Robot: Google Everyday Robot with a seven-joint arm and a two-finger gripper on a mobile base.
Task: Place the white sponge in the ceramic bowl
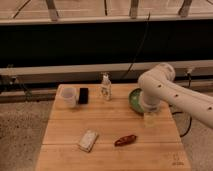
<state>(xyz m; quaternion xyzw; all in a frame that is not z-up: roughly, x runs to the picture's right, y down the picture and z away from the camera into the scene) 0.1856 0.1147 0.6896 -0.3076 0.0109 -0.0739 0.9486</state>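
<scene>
**Stage of task: not yet begun.** The sponge (88, 140) lies flat on the table (107, 120), lower left of centre, untouched and well apart from the gripper (150, 119). The gripper hangs right of centre, below the white arm (162, 87), close over the boards in front of the bowl (133, 98). Its fingers appear to stand apart with nothing between them, though they show only as a pale shape. The bowl sits at centre right, near the table's far right corner. The arm covers most of it, so only its left part shows. Reaching, grasping, lifting, carrying and release all remain.

**Edges and open room.** Bare boards run from the gripper down and left to the sponge. A reddish-brown object (125, 140) lies between the two, level with the sponge, and is the one thing near a direct path. The mug (68, 96), a black object (83, 95) and a small bottle (105, 87) stand along the far edge, upper left of the table, away from that path. The sponge lies near the front edge, with bare board on every side.
</scene>
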